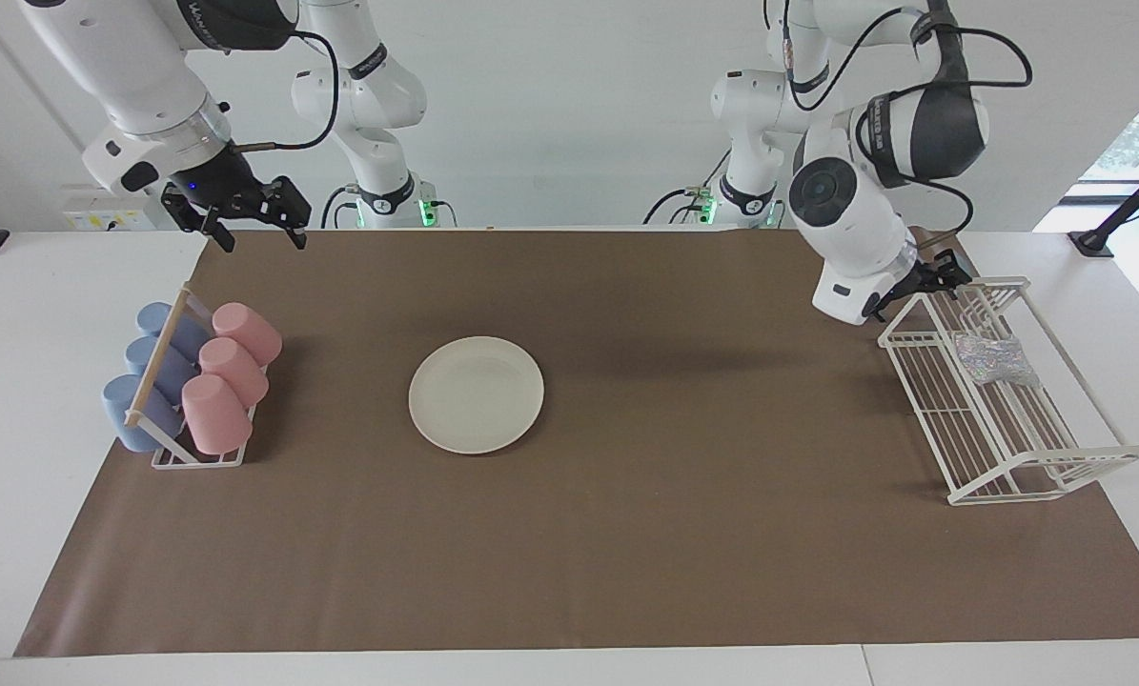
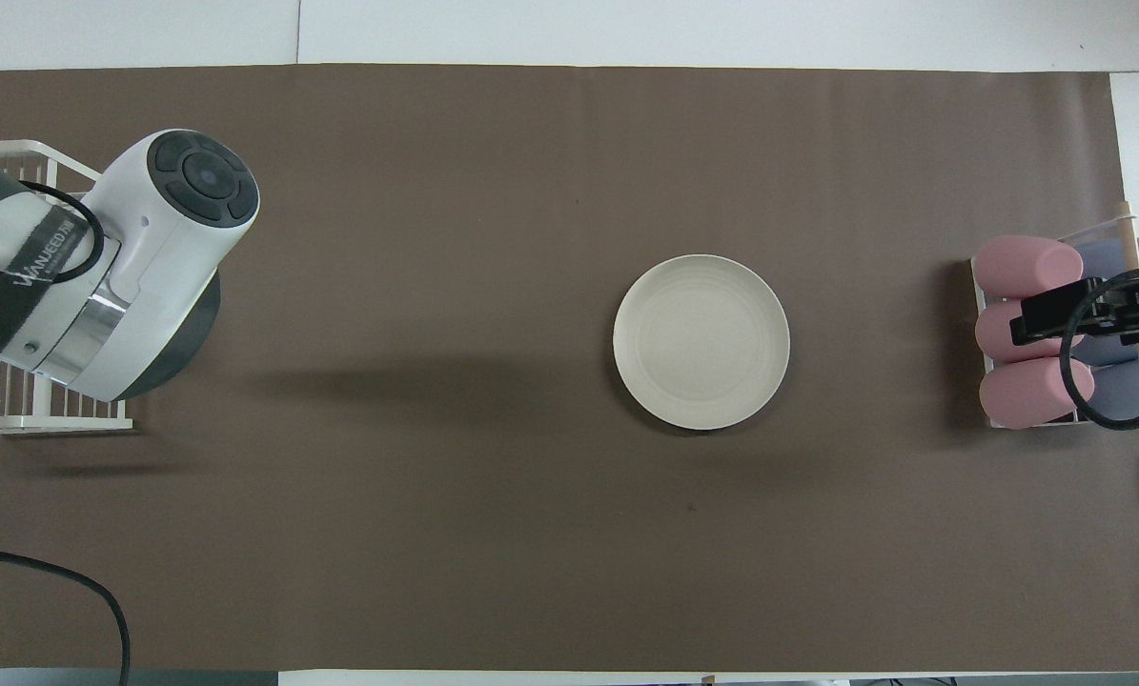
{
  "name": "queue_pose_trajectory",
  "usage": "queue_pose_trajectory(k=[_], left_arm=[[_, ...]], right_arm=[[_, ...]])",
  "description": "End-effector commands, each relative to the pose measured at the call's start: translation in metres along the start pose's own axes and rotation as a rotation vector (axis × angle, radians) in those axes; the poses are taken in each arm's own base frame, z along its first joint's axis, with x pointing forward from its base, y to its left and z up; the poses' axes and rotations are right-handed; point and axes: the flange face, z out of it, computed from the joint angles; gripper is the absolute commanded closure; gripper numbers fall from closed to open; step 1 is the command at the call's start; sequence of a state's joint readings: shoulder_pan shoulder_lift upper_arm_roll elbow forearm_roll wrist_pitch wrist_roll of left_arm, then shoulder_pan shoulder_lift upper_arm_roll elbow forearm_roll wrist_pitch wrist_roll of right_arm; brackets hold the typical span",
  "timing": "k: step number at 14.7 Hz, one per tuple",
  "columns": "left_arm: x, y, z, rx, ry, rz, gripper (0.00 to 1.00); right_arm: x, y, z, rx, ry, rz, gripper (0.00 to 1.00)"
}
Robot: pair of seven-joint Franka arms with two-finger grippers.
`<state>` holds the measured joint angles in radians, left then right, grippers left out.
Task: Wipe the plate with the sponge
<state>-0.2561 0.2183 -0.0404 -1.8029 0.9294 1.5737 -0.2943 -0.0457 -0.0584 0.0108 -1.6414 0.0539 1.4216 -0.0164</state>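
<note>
Centrally, round smooth cream plate [image 1: 476, 393]

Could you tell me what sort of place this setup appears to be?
Probably a robotics lab staging a dishwashing scene: a brown mat covers a white table, holding a plate, a cup rack and a white wire rack holding a sponge.

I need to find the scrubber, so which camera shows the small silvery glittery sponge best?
The facing view: the small silvery glittery sponge lies in plain sight inside the white wire rack. In the overhead view the left arm covers that part of the rack, so the sponge is hidden.
</note>
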Motion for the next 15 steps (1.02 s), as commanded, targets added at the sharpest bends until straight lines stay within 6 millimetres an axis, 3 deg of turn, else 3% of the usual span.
queue_pose_trajectory(k=[1, 7, 12, 13, 15], left_arm=[[0.017, 0.012, 0.019, 0.116, 0.019, 0.020, 0.00], [0.028, -0.004, 0.048, 0.088, 0.029, -0.082, 0.00], [0.029, -0.009, 0.059, 0.082, 0.032, -0.091, 0.01], [0.030, -0.009, 0.060, 0.081, 0.034, -0.090, 0.02], [0.030, -0.011, 0.066, 0.075, 0.034, -0.095, 0.04]], right_arm=[[-0.013, -0.001, -0.002, 0.015, -0.042, 0.019, 0.00], [-0.013, -0.007, 0.000, 0.010, -0.042, 0.161, 0.00], [-0.012, -0.012, 0.000, 0.002, -0.034, 0.595, 0.00], [-0.013, -0.036, 0.002, -0.011, -0.033, 0.665, 0.00], [-0.014, -0.062, 0.007, -0.001, -0.011, 0.834, 0.00]])
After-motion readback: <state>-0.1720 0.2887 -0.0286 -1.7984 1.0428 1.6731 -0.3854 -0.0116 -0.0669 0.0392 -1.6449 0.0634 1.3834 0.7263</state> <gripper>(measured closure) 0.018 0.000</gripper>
